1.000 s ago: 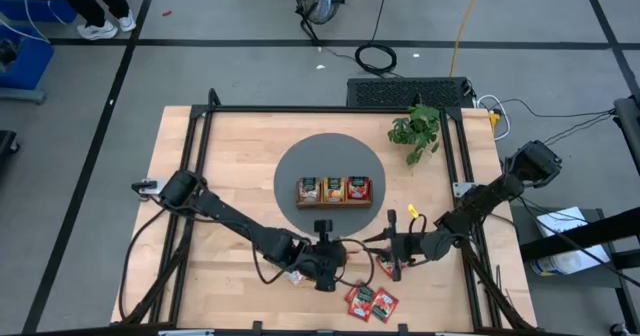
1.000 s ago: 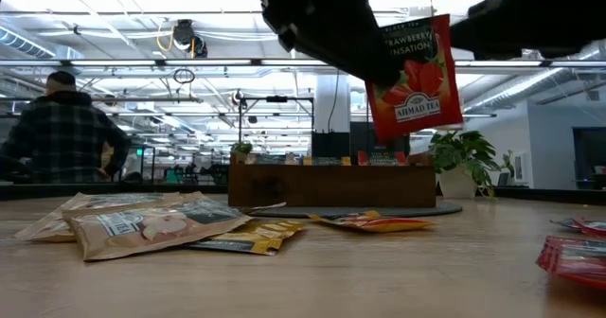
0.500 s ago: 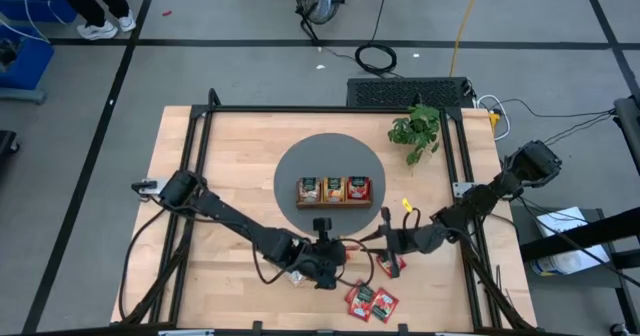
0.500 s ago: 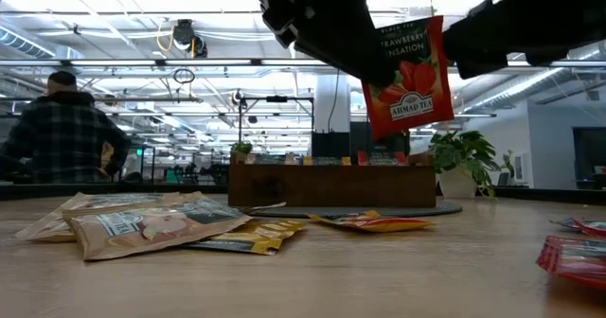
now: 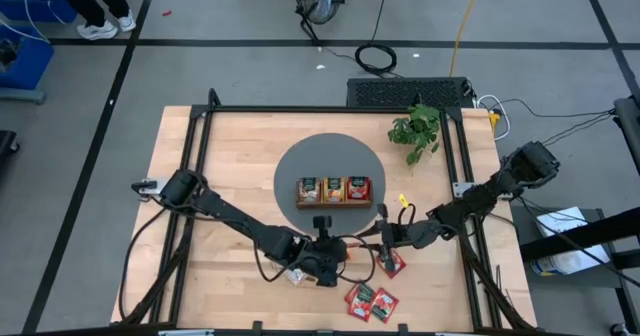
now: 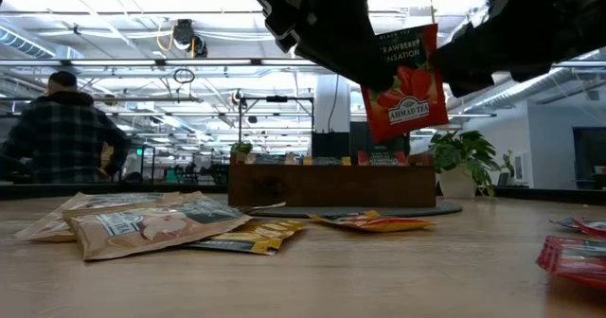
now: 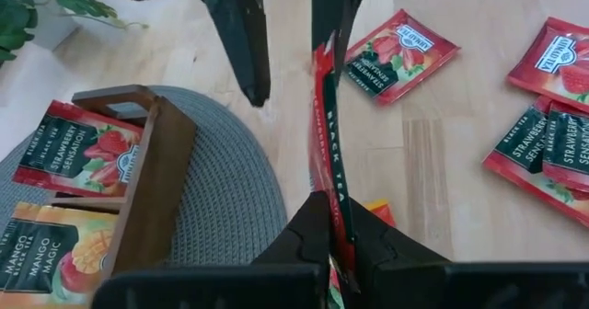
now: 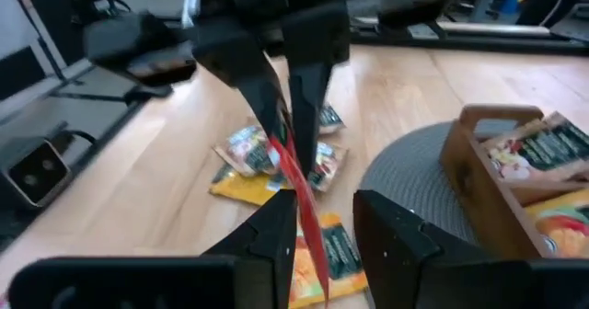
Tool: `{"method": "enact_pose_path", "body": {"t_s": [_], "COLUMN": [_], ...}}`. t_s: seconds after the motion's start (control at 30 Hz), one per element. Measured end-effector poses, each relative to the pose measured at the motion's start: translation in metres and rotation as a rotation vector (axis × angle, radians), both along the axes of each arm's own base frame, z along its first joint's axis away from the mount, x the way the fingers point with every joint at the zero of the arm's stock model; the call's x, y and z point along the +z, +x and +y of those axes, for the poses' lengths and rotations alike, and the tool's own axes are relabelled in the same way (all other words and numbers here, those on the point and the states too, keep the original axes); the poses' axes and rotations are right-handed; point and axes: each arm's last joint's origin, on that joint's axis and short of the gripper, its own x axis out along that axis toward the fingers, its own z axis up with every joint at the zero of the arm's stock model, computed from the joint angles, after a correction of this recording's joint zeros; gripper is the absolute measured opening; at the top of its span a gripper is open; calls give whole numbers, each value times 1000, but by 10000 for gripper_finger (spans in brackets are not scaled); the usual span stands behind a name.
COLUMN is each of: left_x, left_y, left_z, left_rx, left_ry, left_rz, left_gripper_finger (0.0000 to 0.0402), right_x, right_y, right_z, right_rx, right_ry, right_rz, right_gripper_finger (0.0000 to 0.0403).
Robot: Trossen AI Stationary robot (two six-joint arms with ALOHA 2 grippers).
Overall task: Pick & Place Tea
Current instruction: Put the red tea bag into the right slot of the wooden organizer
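Now the table carries a round grey mat at its middle, and on that the wooden tray, its three compartments each already showing sachets. Both arms meet in the air in front of the mat, between the tray and the table's front edge.

Over the last second the right arm has slid in from the table's right side toward the centre, and the right gripper has spread wider. It now straddles the hanging red sachet with one finger on either side, not yet clamped. The left gripper stays pinched tight on that sachet's other end, holding it edge-up, well above the wood. This looks like a handover about to happen: the sachet is still the left's to carry until the right one closes.

Room is decent. The tray lies just beyond the pair, with bare mat around it. The potted plant stands well clear. Loose red sachets lie near the front edge, and a pale and yellow heap sits under the left arm.
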Motion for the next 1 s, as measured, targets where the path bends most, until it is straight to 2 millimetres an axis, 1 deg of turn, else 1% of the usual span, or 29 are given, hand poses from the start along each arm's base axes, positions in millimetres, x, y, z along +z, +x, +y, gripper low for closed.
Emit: {"method": "enact_pose_path", "body": {"t_s": [0.1, 0.2, 0.4, 0.5, 0.83, 1.0], "left_x": [0, -1, -12, -13, -16, -16], "left_y": [1, 3, 7, 8, 11, 12], "left_z": [3, 6, 6, 6, 12, 12], "left_rx": [3, 12, 3, -2, -3, -18], "left_ry": [-4, -8, -23, -20, -29, -44], "left_rz": [4, 4, 20, 23, 28, 32], "left_gripper_finger": [4, 9, 5, 9, 5, 10], "right_x": [-2, -2, -1, -3, -6, -8], "right_y": [3, 5, 6, 6, 6, 7], "right_z": [-1, 0, -1, -2, -4, -6], "right_rx": [19, 60, 56, 62, 64, 63], "right_ry": [14, 42, 39, 36, 22, -8], "right_rz": [-5, -25, -35, -10, 18, 33], "right_gripper_finger": [100, 100, 100, 97, 57, 9]}}
